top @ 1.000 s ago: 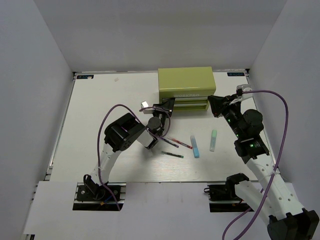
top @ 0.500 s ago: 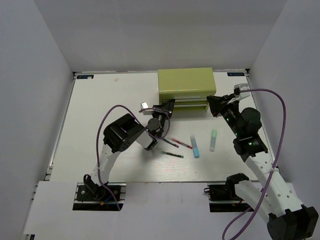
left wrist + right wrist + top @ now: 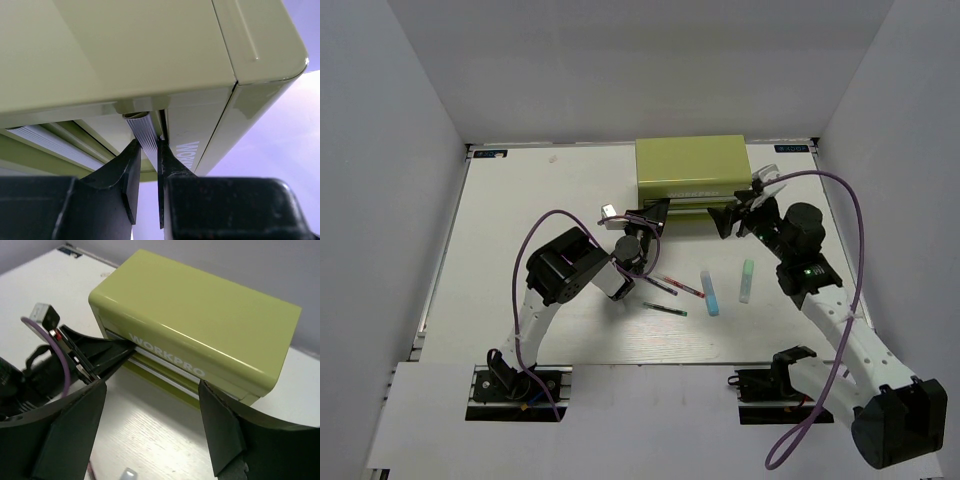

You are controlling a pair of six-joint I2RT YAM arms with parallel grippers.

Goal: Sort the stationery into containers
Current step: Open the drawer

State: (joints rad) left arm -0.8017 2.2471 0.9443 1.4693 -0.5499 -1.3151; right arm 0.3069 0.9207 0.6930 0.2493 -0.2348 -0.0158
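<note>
In front of the tool chest [image 3: 690, 162], on the tabletop [image 3: 520, 220], the loose things lie waiting: a green pen [image 3: 665, 309], a light blue marker [image 3: 710, 293], a red pen [image 3: 680, 287] and a mint marker [image 3: 747, 281], all well short of the drawers. My left hand [image 3: 147, 150] is pinched narrow on the ribbed drawer handle [image 3: 141, 131] at the left end of the chest's front, I judge to pull that drawer out so I have somewhere to drop things. My right hand [image 3: 150, 425] stands wide and holds nothing, just before the chest's right front, probably moving in to grip the drawer's right end. Neither drawer looks open enough yet.
</note>
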